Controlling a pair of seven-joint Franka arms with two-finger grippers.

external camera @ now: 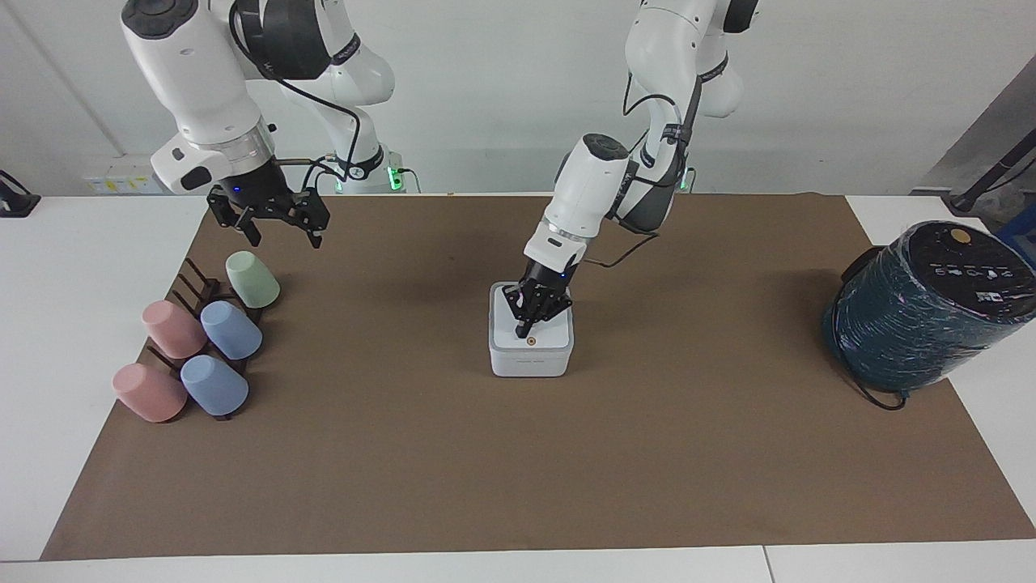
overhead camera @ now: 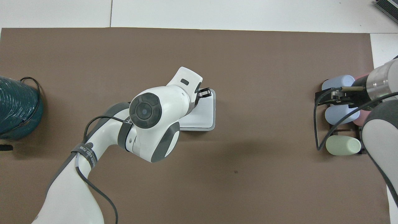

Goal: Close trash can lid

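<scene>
Two grippers are in my view. My left gripper (external camera: 524,322) points down over the lid (external camera: 532,342), its fingers drawn close together with nothing between them, tips just above or touching the top; I cannot tell which. That lid lies flat on the trash can (external camera: 530,360), which sits mid-mat. My right gripper (external camera: 276,229) waits with its fingers spread over the mat beside the green cup (external camera: 252,279) on the cup rack (external camera: 195,285). At the mat's left edge stands a teal cylinder (external camera: 923,308).
</scene>
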